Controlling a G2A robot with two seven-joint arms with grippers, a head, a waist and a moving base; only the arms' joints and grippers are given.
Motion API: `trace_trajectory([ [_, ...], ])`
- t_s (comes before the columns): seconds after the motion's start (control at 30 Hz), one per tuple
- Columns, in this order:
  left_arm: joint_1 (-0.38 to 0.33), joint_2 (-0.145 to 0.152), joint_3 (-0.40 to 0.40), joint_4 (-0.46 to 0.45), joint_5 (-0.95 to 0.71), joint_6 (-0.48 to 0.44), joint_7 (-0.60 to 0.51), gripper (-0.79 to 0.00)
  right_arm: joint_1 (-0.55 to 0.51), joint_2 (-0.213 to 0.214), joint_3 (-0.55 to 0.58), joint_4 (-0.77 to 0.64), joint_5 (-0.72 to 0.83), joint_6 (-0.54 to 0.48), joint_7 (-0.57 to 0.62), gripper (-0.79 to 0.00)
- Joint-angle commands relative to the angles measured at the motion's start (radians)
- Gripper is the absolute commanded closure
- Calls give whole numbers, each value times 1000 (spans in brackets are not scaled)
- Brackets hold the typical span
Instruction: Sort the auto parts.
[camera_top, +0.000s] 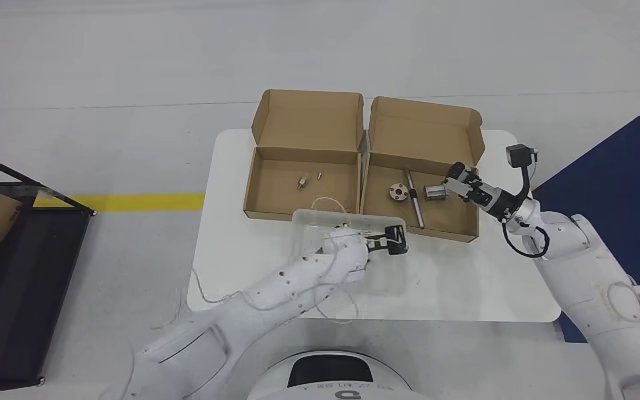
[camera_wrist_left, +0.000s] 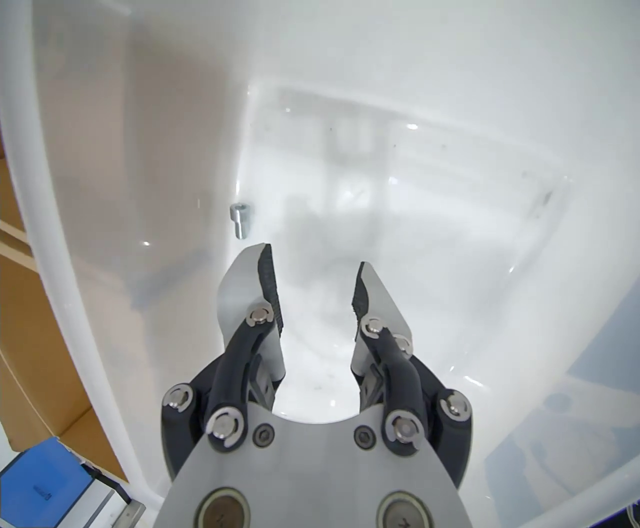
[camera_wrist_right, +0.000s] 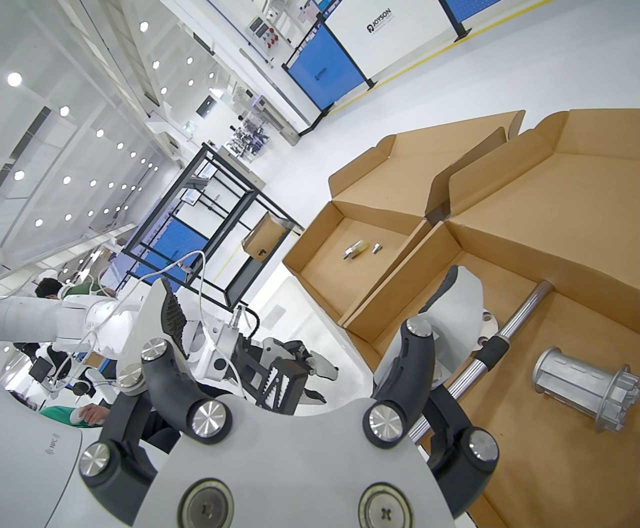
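left jaws open, empty | bolt (camera_wrist_left: 241, 220) just beyond one tip, seemingly apart | right jaws open, empty

Logo lettering on white wall panel (camera_wrist_right: 400, 30) — smaller dark lettering on blue partition (camera_wrist_right: 327, 75) nearby.

Site reads to me as a factory hall or industrial test floor.

Right wrist view: a high white ceiling with long rows of round lights (camera_wrist_right: 100, 133) and a wide, glossy pale floor (camera_wrist_right: 450, 75). Blue partition panels (camera_wrist_right: 327, 75) on black feet fence off bays. An open black steel rack (camera_wrist_right: 220, 200) carries a carton.

Top view: a yellow line (camera_top: 150, 201) is marked on the floor, as on a shop-floor aisle. One white worktop (camera_top: 480, 290) stands alone in the open space.

Open cardboard boxes (camera_top: 305, 120) on it hold bare metal parts, such as a ribbed cylinder (camera_wrist_right: 580, 385) and a rod (camera_wrist_right: 525, 305). That is stock I associate with assembly work.
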Motion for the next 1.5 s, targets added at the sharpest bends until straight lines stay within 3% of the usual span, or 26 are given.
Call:
trace_trajectory([
  [0.0, 32, 22, -33, -43, 12, -3, -11, -376, 0, 0, 0, 0, 0, 0, 0, -785],
  [0.07, 49, 39, -73, -72, -6, -22, 1, -767, 0, 0, 0, 0, 0, 0, 0, -785],
  [0.5, 55, 40, -69, -73, 12, -15, 25, -785, 0, 0, 0, 0, 0, 0, 0, -785],
  [0.7, 51, 52, -87, -81, -13, -156, 133, -785, -35, 3, 45, 16, -38, -41, -64, -785],
  [1.03, 90, 150, -264, -147, -38, -547, 377, -785, -147, 5, 155, 27, -134, -120, -257, -785],
  [1.47, 91, 150, -263, -149, -37, -543, 380, -785, -147, 5, 155, 27, -134, -120, -257, -785],
])
